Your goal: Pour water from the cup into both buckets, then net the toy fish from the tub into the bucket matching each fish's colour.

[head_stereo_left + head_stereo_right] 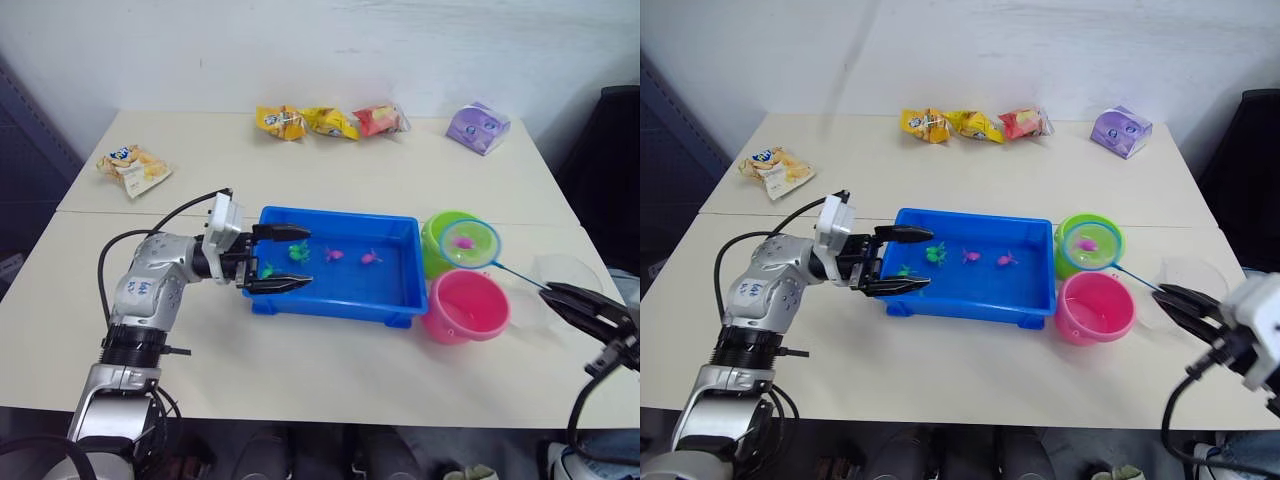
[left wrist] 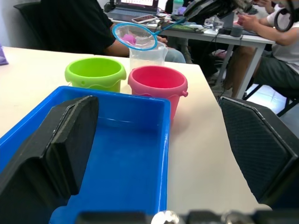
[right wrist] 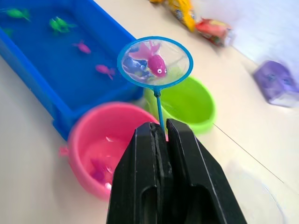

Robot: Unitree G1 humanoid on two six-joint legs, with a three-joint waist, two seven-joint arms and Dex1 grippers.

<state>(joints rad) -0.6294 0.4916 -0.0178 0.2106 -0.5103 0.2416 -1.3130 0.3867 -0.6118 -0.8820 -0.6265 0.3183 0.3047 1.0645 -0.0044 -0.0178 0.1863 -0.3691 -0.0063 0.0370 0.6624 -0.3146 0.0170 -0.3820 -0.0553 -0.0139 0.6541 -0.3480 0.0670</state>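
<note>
- The pouring looks finished: the cup (image 1: 560, 285) stands upright on the table (image 1: 330, 370) just beyond the pink bucket (image 1: 466, 306), near the right gripper, and seems empty. The pink bucket appears to hold a little water, though that is hard to confirm.
- The right gripper (image 3: 162, 133) is clenched on the thin handle of the net (image 3: 155, 61), with the hoop held in the air above the two buckets.
- A pink fish (image 3: 156, 62) lies in the net. From the head views the hoop hangs mostly over the green bucket (image 1: 443, 240), so I judge it needs shifting toward the pink bucket before tipping.
- One or two pink shapes at the bottom of the pink bucket in the right wrist view may be fish already delivered.
- The left gripper (image 1: 290, 258) is spread open, its fingers in the air above the tub's left end, without gripping anything.
- Left in the blue tub (image 1: 335, 300): two pink fish (image 1: 352, 256) near the middle and at least two green fish (image 1: 298, 251) toward the left end.
- No fish can be made out in the green bucket.
</note>
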